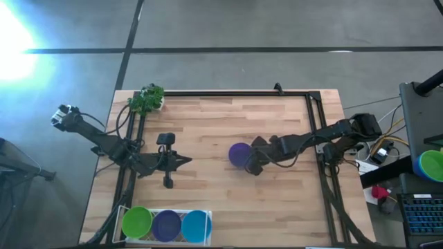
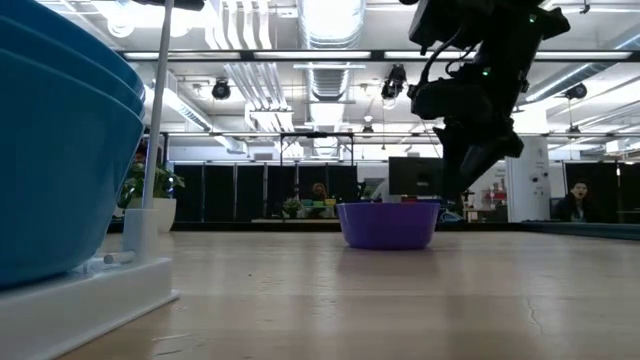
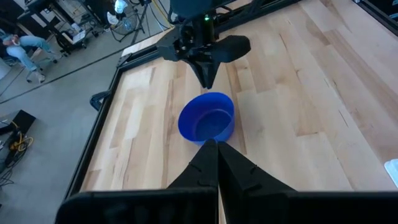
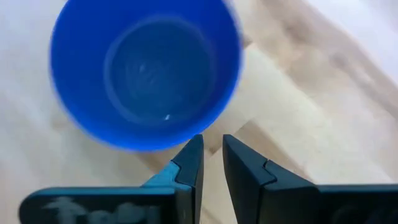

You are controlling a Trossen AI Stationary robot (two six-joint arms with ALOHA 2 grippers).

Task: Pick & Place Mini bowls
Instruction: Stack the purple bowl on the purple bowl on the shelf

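bowl mid-table, upright, empty | my right gripper just beside its rim, jaws narrowly apart, holding nothing | left gripper shut, empty, waiting | bowl looks light, stiff, slick plastic; I'd pinch the rim wall

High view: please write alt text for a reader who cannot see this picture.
A purple mini bowl sits alone mid-table, with the right claw at its edge, not gripping it. The left claw waits shut over bare wood to the left. Green, purple and blue bowls sit in a white tray at the near edge.
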